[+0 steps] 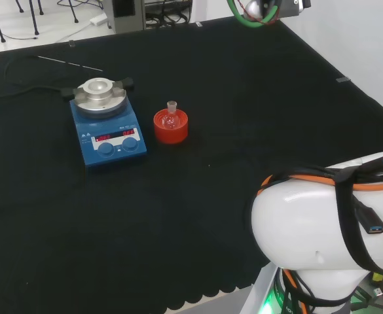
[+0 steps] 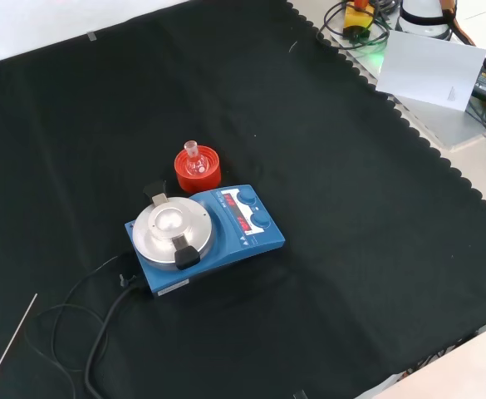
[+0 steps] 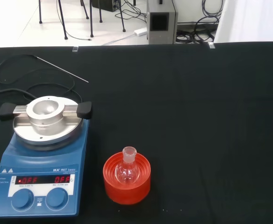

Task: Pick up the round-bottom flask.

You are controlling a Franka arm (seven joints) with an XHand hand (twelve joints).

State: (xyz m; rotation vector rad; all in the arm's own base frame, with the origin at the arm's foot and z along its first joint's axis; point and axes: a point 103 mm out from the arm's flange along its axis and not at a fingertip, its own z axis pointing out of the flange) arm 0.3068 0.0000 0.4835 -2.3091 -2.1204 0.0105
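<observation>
A small clear round-bottom flask [image 1: 171, 115] [image 2: 195, 160] [image 3: 127, 169] stands upright with its neck up in a red ribbed ring stand [image 1: 171, 127] [image 2: 198, 171] [image 3: 127, 179] on the black cloth. Just left of it in the head view sits the blue hotplate stirrer [image 1: 108, 128] [image 2: 205, 235] [image 3: 39, 159]. The wrist view looks at the flask from some distance, with bare cloth between. Nothing touches the flask.
A metal block with black handles [image 1: 100, 93] [image 2: 174, 226] [image 3: 45, 113] tops the hotplate. Its black cable [image 2: 101, 324] [image 3: 19, 86] trails off over the cloth, and a thin metal rod [image 1: 69, 63] [image 2: 8, 346] [image 3: 61, 69] lies beyond it. The arm's white link [image 1: 328, 222] fills the head view's lower right.
</observation>
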